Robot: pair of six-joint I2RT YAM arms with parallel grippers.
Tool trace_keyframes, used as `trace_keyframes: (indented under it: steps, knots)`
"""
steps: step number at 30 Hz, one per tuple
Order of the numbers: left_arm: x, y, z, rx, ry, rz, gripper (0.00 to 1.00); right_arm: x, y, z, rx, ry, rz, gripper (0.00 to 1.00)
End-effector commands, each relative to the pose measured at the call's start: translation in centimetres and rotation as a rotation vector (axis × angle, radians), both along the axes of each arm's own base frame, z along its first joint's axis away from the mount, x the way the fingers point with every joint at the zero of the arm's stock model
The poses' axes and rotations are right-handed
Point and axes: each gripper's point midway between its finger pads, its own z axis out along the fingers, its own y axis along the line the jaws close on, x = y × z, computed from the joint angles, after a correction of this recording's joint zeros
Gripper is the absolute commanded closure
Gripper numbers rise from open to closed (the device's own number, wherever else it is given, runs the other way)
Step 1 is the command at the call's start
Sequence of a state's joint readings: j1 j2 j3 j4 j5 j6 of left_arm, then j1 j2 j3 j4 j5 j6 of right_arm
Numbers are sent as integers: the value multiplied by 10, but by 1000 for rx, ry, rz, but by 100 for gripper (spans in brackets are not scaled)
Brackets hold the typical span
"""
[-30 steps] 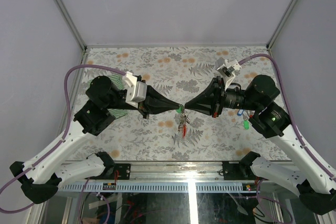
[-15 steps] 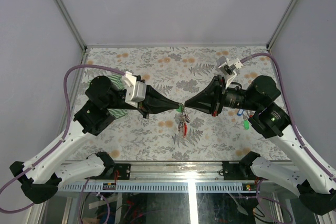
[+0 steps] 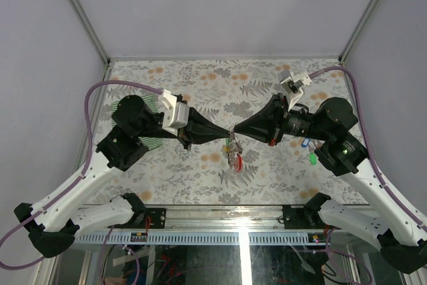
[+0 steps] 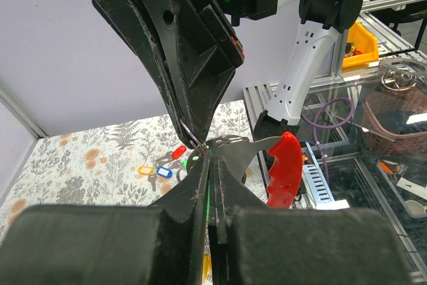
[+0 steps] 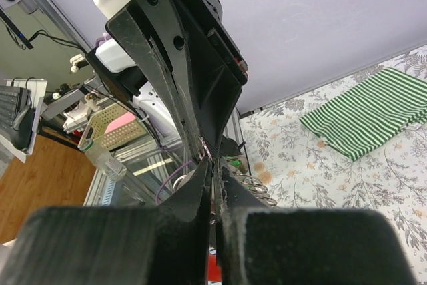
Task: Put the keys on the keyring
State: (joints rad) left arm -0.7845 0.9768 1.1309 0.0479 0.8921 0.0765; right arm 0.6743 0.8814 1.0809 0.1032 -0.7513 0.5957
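Jaws of the left gripper (image 3: 223, 133) and right gripper (image 3: 235, 131) are both pinched shut, tips meeting over the tabletop (image 3: 200, 81) on the keyring (image 3: 237, 160) — its red end dangling straight down, equally near each arm — with loose keys (image 3: 309, 153) lying beside the right arm.

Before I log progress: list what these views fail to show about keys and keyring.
Top view: keyring too small; what hangs on it is unclear.
Left wrist: the left claw and right claw tips meet, hiding which grips it.
Right wrist: the right claw covers the keyring's lower part.
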Motion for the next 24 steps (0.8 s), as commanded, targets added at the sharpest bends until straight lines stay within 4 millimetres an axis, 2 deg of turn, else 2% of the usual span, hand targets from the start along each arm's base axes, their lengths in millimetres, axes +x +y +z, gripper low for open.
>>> trace_keyframes:
  steps: [1,12,19,24]
  knots:
    - [-11,2,8,-15,-22,-49,100,12,-6,30,97,-86,-93,100]
    - [1,4,13,-61,-15,42,100,15,-18,39,239,-65,-164,100]
    - [5,4,20,-83,-1,68,98,14,-30,58,378,-130,-204,100]
    - [6,4,24,-101,9,76,92,8,-35,68,452,-181,-192,100]
